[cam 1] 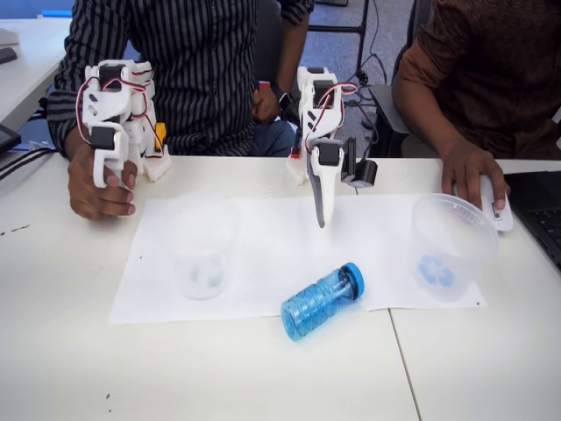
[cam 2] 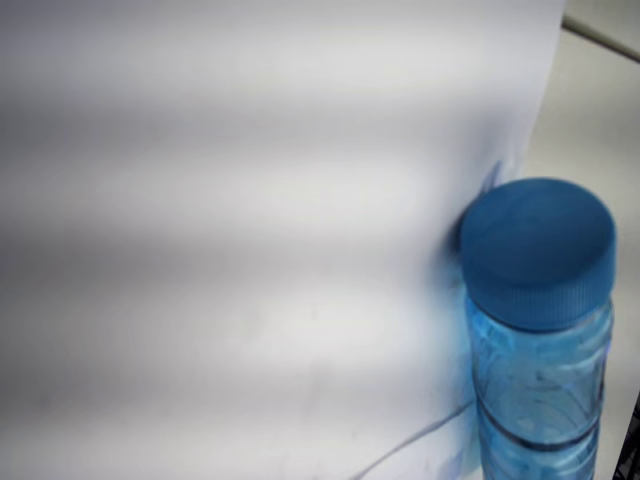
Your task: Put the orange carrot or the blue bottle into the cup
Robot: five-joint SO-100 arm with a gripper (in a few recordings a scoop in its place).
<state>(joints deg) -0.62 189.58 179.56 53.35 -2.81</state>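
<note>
Blue bottle [cam 1: 322,303] lies on its side at the paper's front edge, between the two clear cups; our gripper [cam 1: 321,210] hangs above it, jaws seemingly closed and empty, so we should open wide, descend squarely across its ribbed body

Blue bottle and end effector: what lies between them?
Nothing but bare white paper: in the fixed view the end effector hangs above it, apart from the blue bottle.
</note>
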